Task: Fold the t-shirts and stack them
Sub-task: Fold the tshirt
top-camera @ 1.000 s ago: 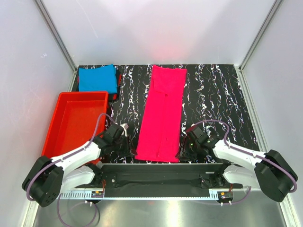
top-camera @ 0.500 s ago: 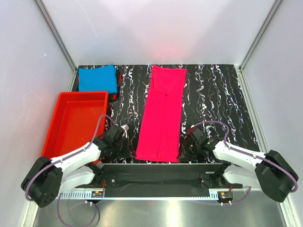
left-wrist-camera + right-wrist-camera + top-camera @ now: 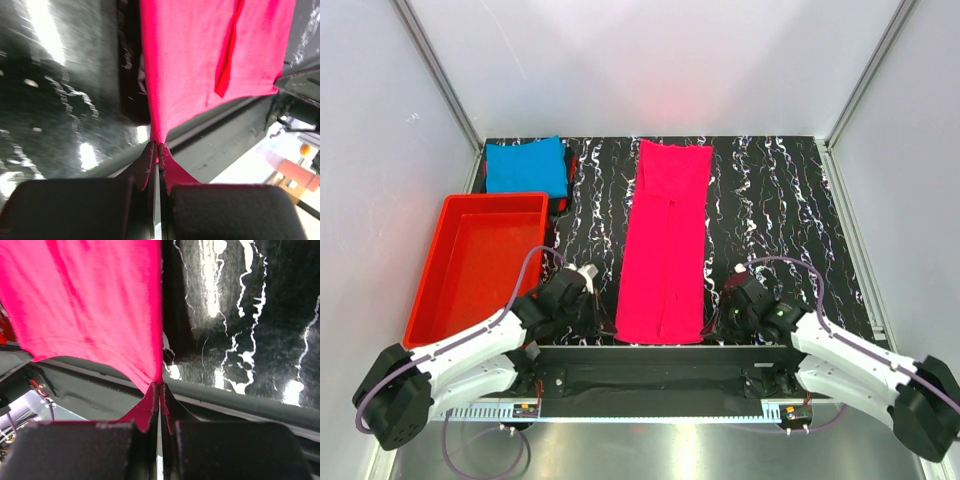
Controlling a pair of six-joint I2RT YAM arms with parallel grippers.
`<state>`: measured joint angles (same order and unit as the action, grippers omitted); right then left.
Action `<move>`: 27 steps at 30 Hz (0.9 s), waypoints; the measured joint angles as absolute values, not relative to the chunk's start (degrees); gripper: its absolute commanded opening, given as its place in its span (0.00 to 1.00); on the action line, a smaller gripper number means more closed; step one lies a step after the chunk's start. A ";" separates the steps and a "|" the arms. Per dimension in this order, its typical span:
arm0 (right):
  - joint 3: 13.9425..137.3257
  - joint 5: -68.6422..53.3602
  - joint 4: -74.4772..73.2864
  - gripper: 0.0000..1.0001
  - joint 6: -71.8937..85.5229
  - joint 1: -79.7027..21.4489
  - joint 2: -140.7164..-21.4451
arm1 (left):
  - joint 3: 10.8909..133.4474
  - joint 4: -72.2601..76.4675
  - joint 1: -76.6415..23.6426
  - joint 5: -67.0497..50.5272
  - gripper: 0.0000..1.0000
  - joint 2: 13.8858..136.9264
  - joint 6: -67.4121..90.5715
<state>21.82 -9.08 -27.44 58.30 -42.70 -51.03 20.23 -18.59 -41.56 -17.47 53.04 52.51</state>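
Your left gripper (image 3: 156, 150) is clamped on the near left corner of the bright magenta-pink soft cloth t-shirt (image 3: 665, 240), and your right gripper (image 3: 160, 387) is pinching the near right corner. The shirt's a long strip down the middle of the black marbled table (image 3: 770, 220). The folded turquoise-blue cloth t-shirt (image 3: 526, 166) sits far left, just behind the red plastic tray (image 3: 480, 265).

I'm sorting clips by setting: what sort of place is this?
Probably a robot lab test cell: white panel walls enclose a black marbled table, and the left tool and right tool each pinch a pink t-shirt near a red tray.
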 measured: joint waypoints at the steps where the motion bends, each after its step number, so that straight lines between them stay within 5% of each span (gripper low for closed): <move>1: 21.82 -8.82 -28.32 0.00 58.28 -42.70 -49.60 | 20.23 -18.33 -42.35 -17.50 0.00 52.93 53.23; 13: 22.87 -5.65 -35.62 0.00 56.25 -42.72 -46.96 | 21.96 -16.47 -47.24 -17.06 0.00 57.74 58.50; 27: 45.93 5.56 -39.20 0.00 45.01 -40.21 -66.65 | 42.70 -18.81 -34.46 -21.41 0.00 75.00 50.68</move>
